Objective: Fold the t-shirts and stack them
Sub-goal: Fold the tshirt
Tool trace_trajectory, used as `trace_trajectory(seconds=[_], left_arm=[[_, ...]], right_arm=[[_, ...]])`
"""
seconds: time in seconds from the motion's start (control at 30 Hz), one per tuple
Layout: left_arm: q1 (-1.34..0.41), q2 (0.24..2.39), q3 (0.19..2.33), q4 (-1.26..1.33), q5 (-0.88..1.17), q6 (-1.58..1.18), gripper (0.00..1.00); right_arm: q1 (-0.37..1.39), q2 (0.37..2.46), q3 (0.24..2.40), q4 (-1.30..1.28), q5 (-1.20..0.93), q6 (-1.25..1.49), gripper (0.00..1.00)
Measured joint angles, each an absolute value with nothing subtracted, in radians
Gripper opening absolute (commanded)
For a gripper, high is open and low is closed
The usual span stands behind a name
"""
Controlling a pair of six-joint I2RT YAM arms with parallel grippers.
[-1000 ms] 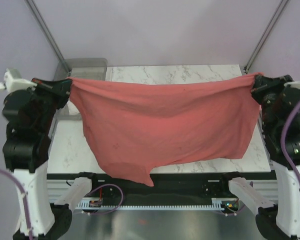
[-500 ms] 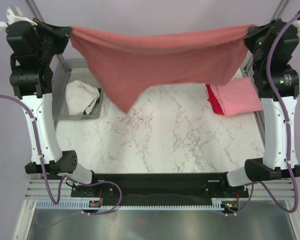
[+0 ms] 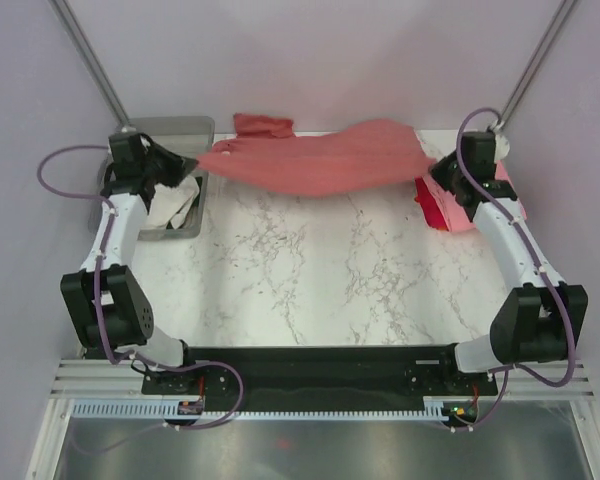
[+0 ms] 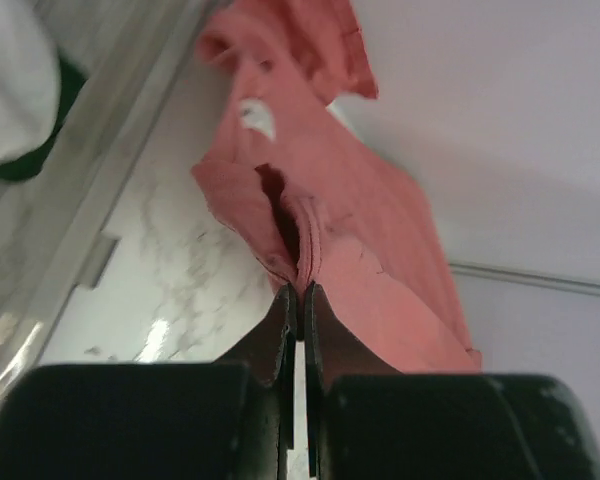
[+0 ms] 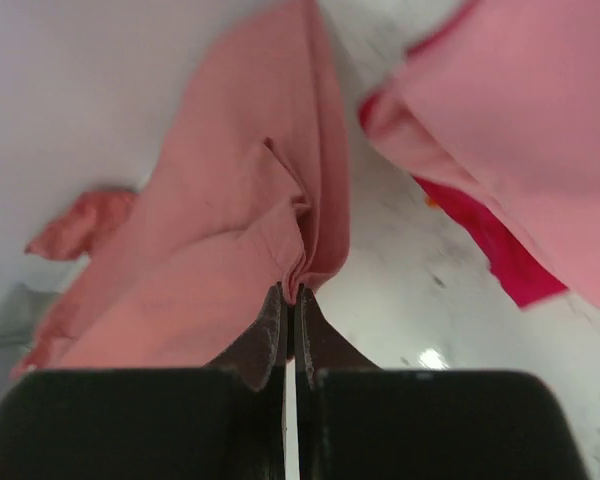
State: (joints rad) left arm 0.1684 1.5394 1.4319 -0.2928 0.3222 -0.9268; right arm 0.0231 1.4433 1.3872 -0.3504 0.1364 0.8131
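Note:
The dusty salmon-red t-shirt point(image 3: 320, 160) is stretched across the far edge of the marble table, low over it, with a sleeve lying toward the back wall. My left gripper point(image 3: 192, 165) is shut on its left corner point(image 4: 298, 262). My right gripper point(image 3: 427, 172) is shut on its right corner point(image 5: 302, 262). A folded light pink t-shirt point(image 3: 480, 205) lies on a bright red t-shirt point(image 3: 432, 212) at the far right, also in the right wrist view point(image 5: 520, 130), with the red one under it point(image 5: 480, 240).
A clear plastic bin point(image 3: 185, 127) stands at the far left with white cloth point(image 3: 170, 200) in it. The marble table top point(image 3: 320, 280) spreads in front of the stretched shirt. Metal frame poles rise at both back corners.
Both arms have swung from high near the camera down to the table's far edge, carrying the salmon-red shirt. It hung like a curtain; now it is lowered onto the back of the table.

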Motion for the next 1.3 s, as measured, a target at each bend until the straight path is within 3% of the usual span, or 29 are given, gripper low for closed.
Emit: trace_trajectory(seconds=[0.27, 0.53, 0.77, 0.93, 0.97, 1.0, 1.03, 1.1, 1.3], left_arm=[[0.168, 1.398, 0.918, -0.159, 0.351, -0.920, 0.02], [0.169, 1.164, 0.678, -0.090, 0.342, -0.859, 0.02], [0.169, 0.927, 0.537, -0.162, 0.296, -0.801, 0.02], [0.169, 0.765, 0.454, -0.250, 0.212, -0.778, 0.06], [0.169, 0.749, 0.439, -0.270, 0.191, -0.776, 0.09], [0.169, 0.739, 0.427, -0.292, 0.173, -0.776, 0.13], [0.169, 0.736, 0.416, -0.307, 0.157, -0.776, 0.31], [0.169, 0.740, 0.396, -0.329, 0.135, -0.771, 0.84], [0.169, 0.774, 0.386, -0.389, 0.115, -0.780, 0.91]], right_arm=[[0.013, 1.402, 0.953, -0.268, 0.083, 0.807, 0.00], [0.009, 1.290, 0.715, -0.175, 0.084, 0.785, 0.00], [0.009, 1.053, 0.564, -0.212, 0.120, 0.760, 0.00], [0.009, 0.955, 0.518, -0.261, 0.143, 0.750, 0.11], [0.009, 0.950, 0.511, -0.270, 0.145, 0.748, 0.16], [0.009, 0.947, 0.502, -0.280, 0.147, 0.748, 0.43], [0.009, 0.946, 0.493, -0.294, 0.150, 0.750, 0.51], [0.009, 0.945, 0.480, -0.319, 0.160, 0.745, 0.67], [0.009, 0.877, 0.463, -0.369, 0.191, 0.721, 0.69]])
